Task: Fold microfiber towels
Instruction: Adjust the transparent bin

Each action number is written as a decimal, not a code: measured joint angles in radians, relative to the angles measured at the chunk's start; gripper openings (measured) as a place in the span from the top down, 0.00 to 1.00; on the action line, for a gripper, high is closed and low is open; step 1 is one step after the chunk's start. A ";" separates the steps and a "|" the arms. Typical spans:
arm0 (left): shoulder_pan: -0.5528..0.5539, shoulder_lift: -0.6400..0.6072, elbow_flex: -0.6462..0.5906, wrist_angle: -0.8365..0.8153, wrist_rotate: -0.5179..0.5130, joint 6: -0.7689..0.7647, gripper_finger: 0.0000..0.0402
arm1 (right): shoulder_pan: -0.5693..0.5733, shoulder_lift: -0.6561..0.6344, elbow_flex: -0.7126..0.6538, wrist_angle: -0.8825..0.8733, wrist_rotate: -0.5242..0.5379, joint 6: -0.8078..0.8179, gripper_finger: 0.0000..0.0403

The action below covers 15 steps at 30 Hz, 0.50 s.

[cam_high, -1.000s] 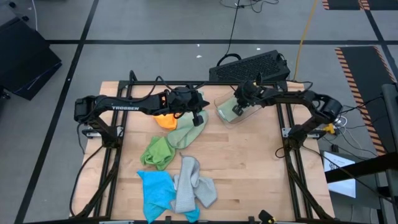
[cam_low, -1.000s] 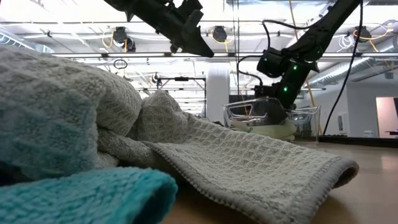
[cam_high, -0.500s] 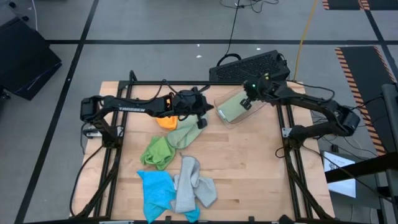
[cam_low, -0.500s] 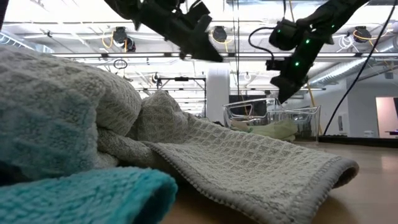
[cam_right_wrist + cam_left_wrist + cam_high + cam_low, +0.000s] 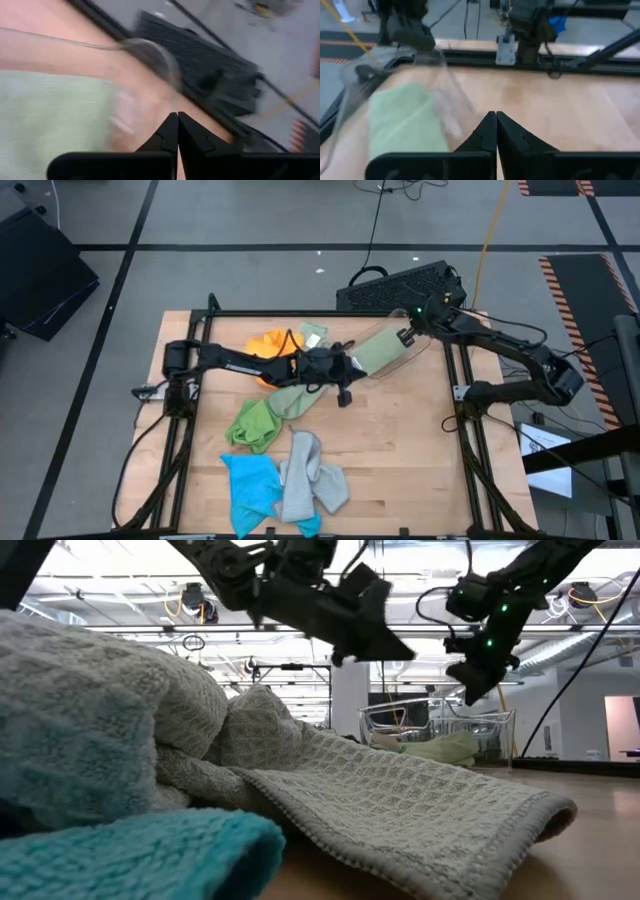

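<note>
A folded pale green towel (image 5: 378, 353) lies in the clear bin (image 5: 402, 358) at the table's far right. My right gripper (image 5: 404, 336) hangs shut just above the bin's far rim, touching nothing. My left gripper (image 5: 345, 393) is shut and empty, in the air right beside the bin's left side. Loose towels lie on the table: orange (image 5: 268, 343), pale green (image 5: 296, 397), bright green (image 5: 251, 423), blue (image 5: 250, 486) and grey (image 5: 311, 478). In the low view the grey towel (image 5: 330, 790) fills the foreground.
A black keyboard-like box (image 5: 400, 286) sits past the table's far edge. Black frame rails (image 5: 467, 395) run along both sides of the table. Bare wood (image 5: 400, 450) lies at the near right. A small pale cloth (image 5: 313, 332) lies by the orange towel.
My right gripper has risen out of the bin and drawn toward the table's far right, leaving the pale green towel inside. My left gripper has gone toward the table's right edge and down, nearing the bin, and stays shut.
</note>
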<state>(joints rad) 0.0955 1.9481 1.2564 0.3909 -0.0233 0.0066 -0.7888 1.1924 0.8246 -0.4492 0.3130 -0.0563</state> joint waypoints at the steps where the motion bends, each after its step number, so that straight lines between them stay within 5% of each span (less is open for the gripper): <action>1: -0.006 0.005 0.005 -0.014 -0.004 -0.004 0.98 | 0.012 -0.012 0.000 -0.009 -0.066 -0.001 1.00; 4: -0.017 0.016 0.030 -0.056 -0.027 -0.016 0.94 | 0.064 -0.057 0.000 -0.025 -0.255 -0.005 1.00; 6: -0.020 0.016 0.041 -0.080 -0.042 -0.015 0.90 | 0.113 -0.095 0.000 -0.045 -0.290 -0.007 1.00; 11: -0.040 0.016 0.068 -0.079 -0.067 -0.019 0.72 | 0.220 -0.187 0.000 -0.126 -0.262 0.011 1.00; 15: -0.060 0.038 0.099 -0.154 -0.166 0.015 0.56 | 0.269 -0.255 0.000 -0.193 -0.096 0.037 1.00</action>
<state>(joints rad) 0.0358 1.9863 1.3555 0.2371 -0.1895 0.0215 -0.5198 0.9375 0.8242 -0.6427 0.2166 -0.0190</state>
